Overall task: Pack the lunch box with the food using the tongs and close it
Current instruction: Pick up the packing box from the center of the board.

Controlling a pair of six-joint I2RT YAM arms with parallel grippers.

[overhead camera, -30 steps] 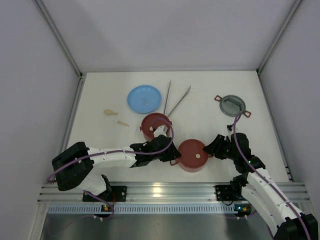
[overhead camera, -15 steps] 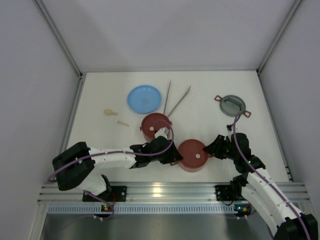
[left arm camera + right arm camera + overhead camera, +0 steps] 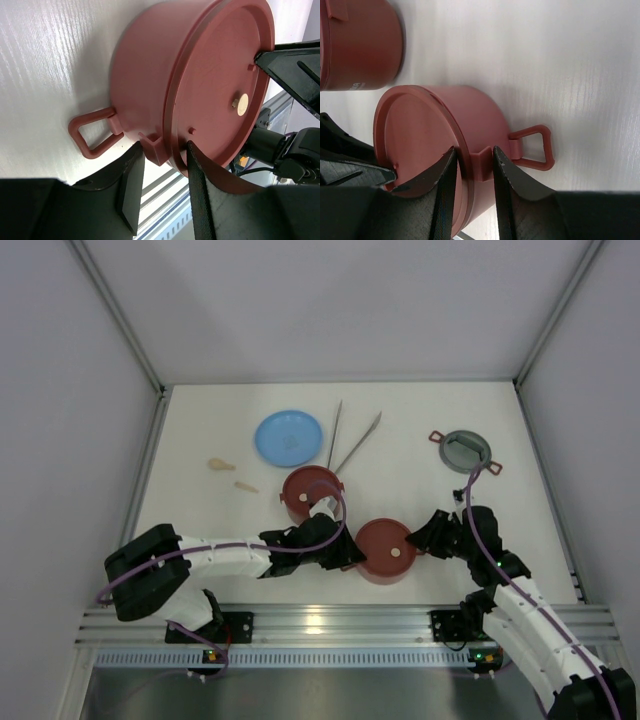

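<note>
Since both arms reach in from the near edge, the near bowl (image 3: 378, 562) of the lunch box is flanked on its two sides, which seems meant for a level lift or for steadying it. The left gripper (image 3: 165, 150) is set at the tab (image 3: 151, 145) under the rim, with the jaws partly open around tab and lid edge; whether they press or only straddle cannot be told. On the opposite side, the right gripper (image 3: 474, 150) is narrowed onto the matching tab (image 3: 481, 159), both jaws lying against it, so a hold appears to be made there. This bowl is covered by its flat maroon lid, on which a pale round piece (image 3: 397, 552) is seen; food or knob cannot be told. Just beyond, the second bowl (image 3: 305, 488) stands apart, also lidded. To its left, two pale bits (image 3: 217, 465) lie loose on the tabletop (image 3: 420, 420). Farther back, the blue plate (image 3: 289, 437) and the tongs (image 3: 334, 435) are laid side by side, ungripped, so packing is judged not yet begun. At the far right, the grey top lid (image 3: 465, 451) is kept aside, presumably for closing last. Red, orange or black food pieces cannot be made out.
</note>
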